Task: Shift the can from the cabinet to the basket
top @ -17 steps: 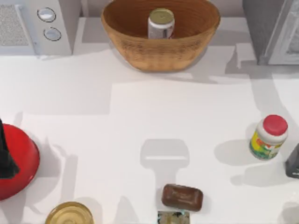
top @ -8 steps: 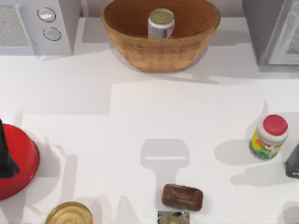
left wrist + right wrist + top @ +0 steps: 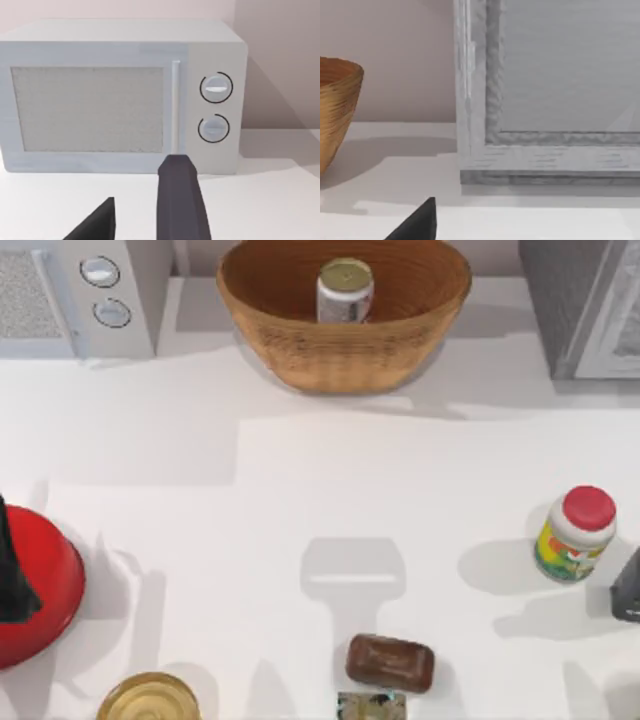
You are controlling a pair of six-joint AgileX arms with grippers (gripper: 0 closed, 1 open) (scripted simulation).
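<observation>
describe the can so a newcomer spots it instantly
Find the big woven wicker basket at the table's far edge, between the dialled appliance and the grey cabinet. The can stands upright inside: small, gold top, white label, unlike the red-capped bottle.

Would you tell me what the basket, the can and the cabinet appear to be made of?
The basket looks like woven tan wicker, judging by its ribbed rings. The can standing in it seems metal: a dull gold top above a white label. The cabinet appears to be speckled grey stone or laminate, matte, with a pale framed door; which of the two is unclear.
</observation>
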